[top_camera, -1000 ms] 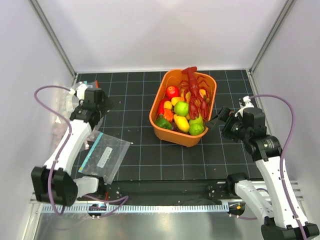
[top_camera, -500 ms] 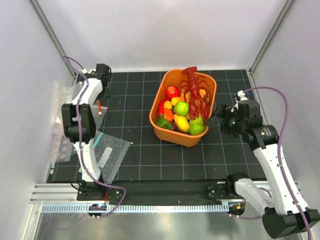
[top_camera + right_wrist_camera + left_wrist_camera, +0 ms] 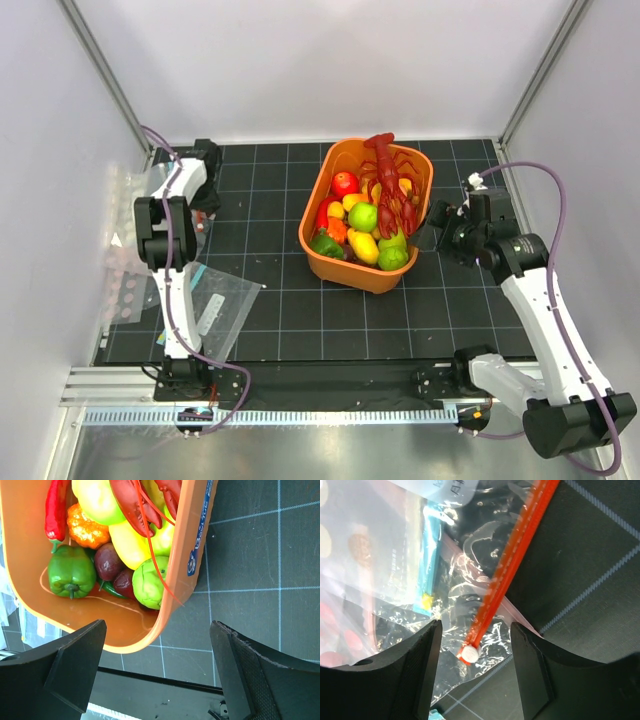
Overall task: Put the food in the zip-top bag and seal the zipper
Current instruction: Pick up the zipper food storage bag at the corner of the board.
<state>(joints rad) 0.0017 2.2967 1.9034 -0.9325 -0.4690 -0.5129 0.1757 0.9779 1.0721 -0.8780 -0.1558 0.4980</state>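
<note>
The red lobster (image 3: pixel 390 185) lies on top of the toy food in the orange basket (image 3: pixel 368 281). Light-green fruits (image 3: pixel 363 216) lie beside it. In the right wrist view I see a lobster claw (image 3: pixel 135 505) and a light-green fruit (image 3: pixel 147 582). My right gripper (image 3: pixel 437 228) is open and empty beside the basket's right rim (image 3: pixel 196 555). The clear zip-top bag (image 3: pixel 470 595) lies at the far left. Its red-orange zipper (image 3: pixel 512 555) ends in a white slider (image 3: pixel 469 653). My left gripper (image 3: pixel 475 626) is open, and the slider end lies between its fingers.
A flat clear bag with a teal strip and a white label (image 3: pixel 212 310) lies near the left arm's base. The basket also holds yellow, orange, dark-green and red toy produce (image 3: pixel 72 572). White walls stand close on the left, right and back.
My left arm has swung to the far left corner and its gripper now hangs over the zipper end. My right gripper has moved a little farther back along the basket's right side.
</note>
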